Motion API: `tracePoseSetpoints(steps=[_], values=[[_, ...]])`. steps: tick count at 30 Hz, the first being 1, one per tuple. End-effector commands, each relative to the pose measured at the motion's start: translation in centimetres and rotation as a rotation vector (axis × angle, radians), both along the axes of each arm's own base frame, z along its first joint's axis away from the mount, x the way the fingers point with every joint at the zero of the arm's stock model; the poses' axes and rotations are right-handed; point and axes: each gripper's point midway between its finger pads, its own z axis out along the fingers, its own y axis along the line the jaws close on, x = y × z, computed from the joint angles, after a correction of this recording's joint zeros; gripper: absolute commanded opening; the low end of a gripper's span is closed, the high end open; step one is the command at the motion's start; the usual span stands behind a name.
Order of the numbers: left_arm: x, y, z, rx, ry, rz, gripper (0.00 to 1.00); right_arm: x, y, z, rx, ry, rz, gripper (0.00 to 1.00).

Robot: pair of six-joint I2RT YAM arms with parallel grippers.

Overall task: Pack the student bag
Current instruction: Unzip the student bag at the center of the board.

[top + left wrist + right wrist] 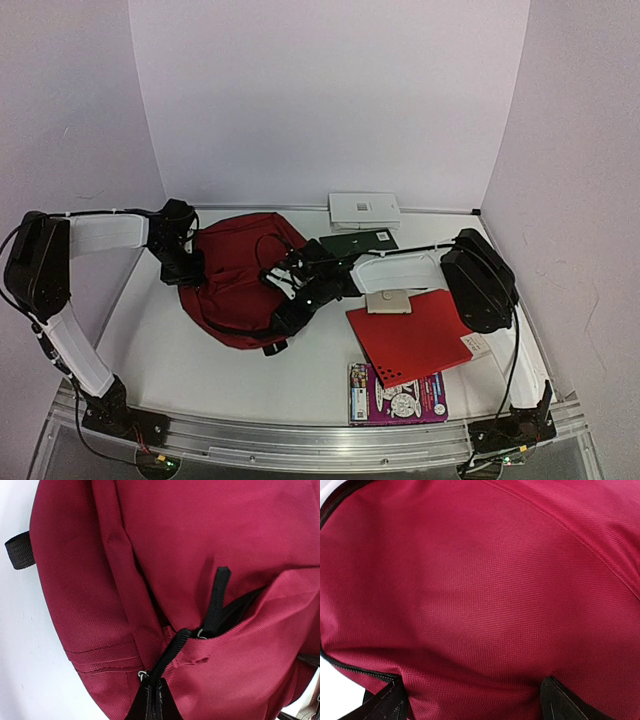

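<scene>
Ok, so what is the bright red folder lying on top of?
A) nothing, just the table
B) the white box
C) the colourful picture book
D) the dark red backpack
C: the bright red folder covers the far part of the colourful picture book, while the student bag lies apart from it, to its left in the top view.

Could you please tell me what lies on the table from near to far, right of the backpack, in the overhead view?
Colourful activity book → red folder → small beige square item → dark green book → white box.
</scene>
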Motion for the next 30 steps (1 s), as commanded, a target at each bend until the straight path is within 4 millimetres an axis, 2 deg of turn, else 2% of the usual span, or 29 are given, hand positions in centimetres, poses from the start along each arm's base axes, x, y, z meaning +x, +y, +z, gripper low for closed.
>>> tracePoseSetpoints(steps=[1, 7, 12, 16, 19, 22, 25, 28, 30], values=[[-2.2, -2.4, 1.4, -0.052, -0.004, -0.076, 0.0, 1.4, -1.7, -3.7, -0.107, -0.005, -0.098, 0.9], [-4.6, -5.8, 2.3, -0.194, -0.014, -0.179, 0.0, 2.2, -1.2, -3.7, -0.106, -0.019, -0.117, 0.88], [-6.1, -6.4, 2.1, -0.155, 0.003, -0.197, 0.0, 3.6, -1.0, -3.0, -0.11, -0.065, -0.123, 0.86], [-6.8, -6.8, 1.8, -0.195, 0.01, -0.193, 0.05, 6.1, -1.7, -1.6, -0.101, -0.105, -0.153, 0.82], [-6.8, -7.5, 2.3, -0.251, -0.011, -0.193, 0.08, 8.0, -2.3, 0.5, -0.09, -0.161, -0.157, 0.82], [-6.6, -7.5, 3.0, -0.271, -0.035, -0.169, 0.11, 8.7, -2.4, 2.8, -0.088, -0.227, -0.134, 0.81], [-6.2, -7.1, 4.1, -0.268, -0.062, -0.133, 0.24, 9.4, -2.6, 4.5, -0.093, -0.284, -0.125, 0.81], [-5.6, -6.3, 6.1, -0.279, -0.116, -0.08, 0.5, 10.2, -2.6, 6.8, -0.082, -0.338, -0.147, 0.82], [-4.6, -4.6, 7.5, -0.289, -0.154, -0.016, 0.59, 9.9, -2.4, 8.7, -0.041, -0.335, -0.15, 0.82]])
